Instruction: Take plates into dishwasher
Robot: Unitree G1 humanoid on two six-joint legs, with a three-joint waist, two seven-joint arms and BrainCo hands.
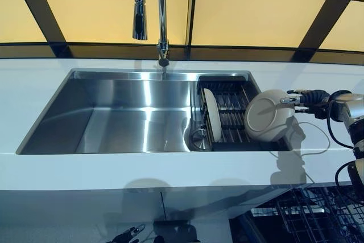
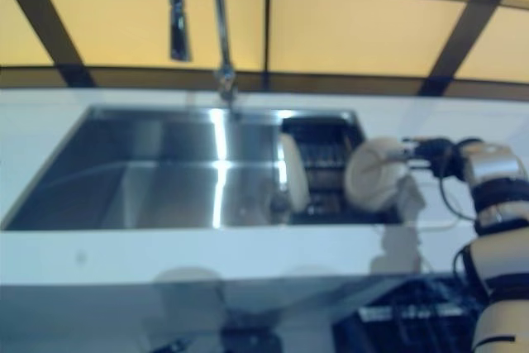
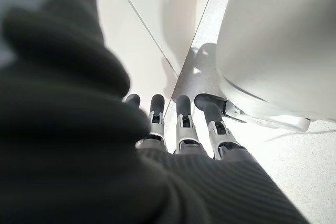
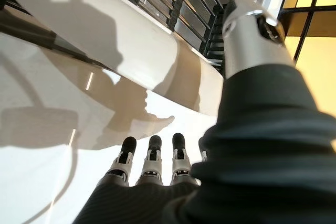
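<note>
- Plate (image 1: pixel 266 115): not yet gripped by open right hand (image 1: pixel 307 98) at its rim, tilted on edge in drying rack (image 1: pixel 227 112).
- 2nd plate (image 1: pixel 212 115): upright in rack slots, waiting.
- Dishwasher basket (image 1: pixel 310 214): below counter, right; prob. destination.
- Left hand (image 3: pixel 181 124): low by floor, fingers straight, empty.

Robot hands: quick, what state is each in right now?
Left robot hand: fingers straight, open, holding nothing.
Right robot hand: open at the rim of a plate in the sink rack.
</note>
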